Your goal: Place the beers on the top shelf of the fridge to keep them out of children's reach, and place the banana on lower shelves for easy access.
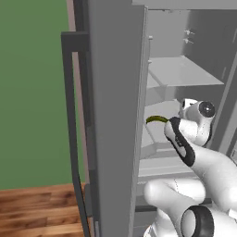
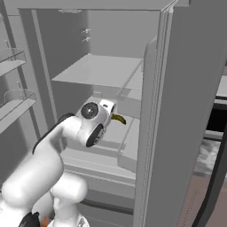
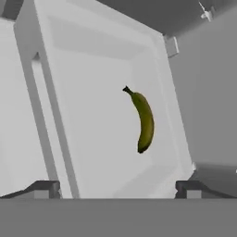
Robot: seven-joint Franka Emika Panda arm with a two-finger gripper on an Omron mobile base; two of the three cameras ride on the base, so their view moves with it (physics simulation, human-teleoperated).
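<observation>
Inside the open fridge [image 2: 186, 88], on a lower shelf [image 3: 92, 115], a whole banana [image 3: 144, 120] in the hand view, half hidden behind the arm from the base, lying loose ahead of the wide-open, empty pincer [image 3: 118, 187].

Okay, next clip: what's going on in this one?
A white robot arm is reaching into the open fridge. The banana lies on a lower shelf, below the top shelf, and nothing is touching it. The gripper hangs over it with its jaws wide apart and empty, so the banana looks placed. No beers are on the top shelf.
</observation>
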